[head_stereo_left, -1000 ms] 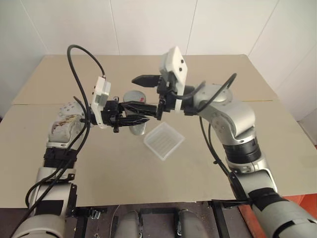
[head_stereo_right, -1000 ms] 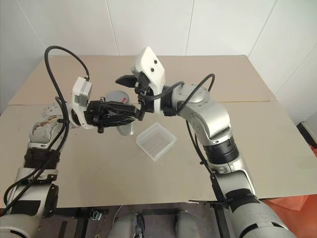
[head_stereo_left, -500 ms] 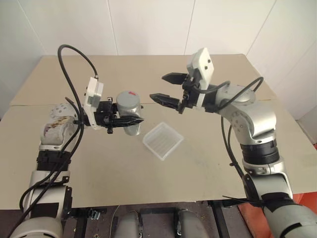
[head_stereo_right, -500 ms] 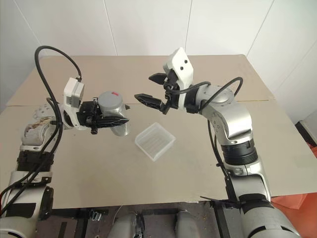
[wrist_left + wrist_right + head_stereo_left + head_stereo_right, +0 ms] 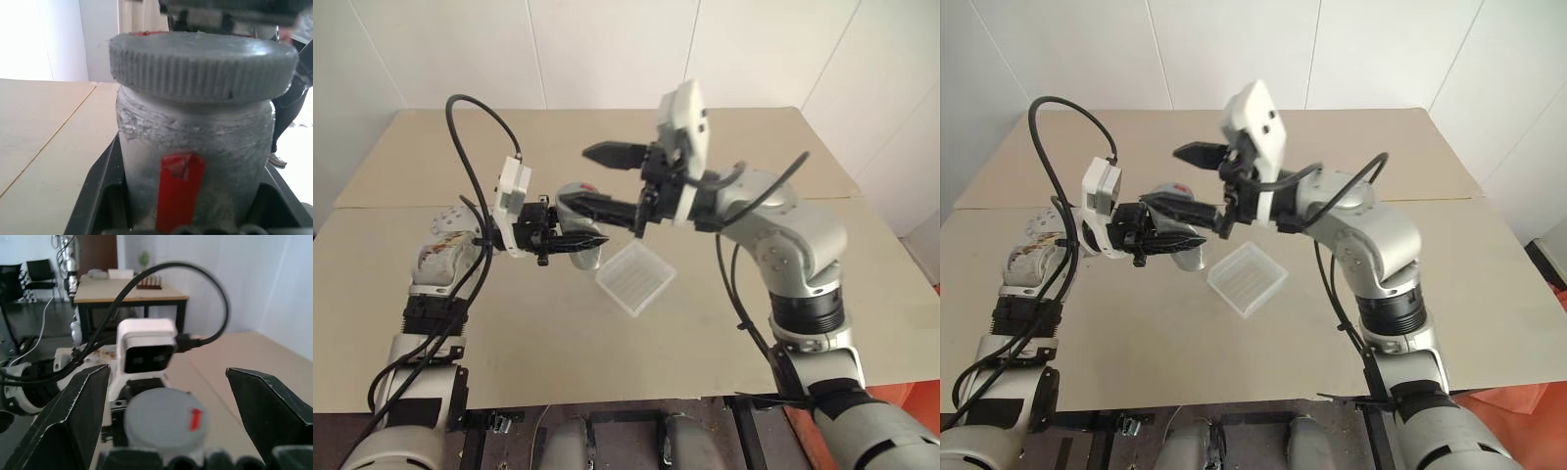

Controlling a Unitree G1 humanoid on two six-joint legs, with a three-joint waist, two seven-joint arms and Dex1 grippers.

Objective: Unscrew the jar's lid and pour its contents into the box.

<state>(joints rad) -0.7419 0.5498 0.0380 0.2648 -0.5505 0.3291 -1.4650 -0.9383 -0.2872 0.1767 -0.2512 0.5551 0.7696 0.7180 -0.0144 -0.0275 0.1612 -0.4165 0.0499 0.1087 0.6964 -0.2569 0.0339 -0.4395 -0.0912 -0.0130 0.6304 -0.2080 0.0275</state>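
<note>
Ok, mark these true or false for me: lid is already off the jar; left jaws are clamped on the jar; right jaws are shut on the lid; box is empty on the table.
1. The lid is off the jar. False: it sits on the jar.
2. The left gripper holds the jar. True.
3. The right gripper is shut on the lid. False: its jaws stand open either side of it.
4. The box lies empty on the table. True.

The grey jar (image 5: 195,147) with its red stripe stands upright in the air, ribbed lid (image 5: 200,63) on, beside the translucent box (image 5: 635,277) lying flat.
</note>
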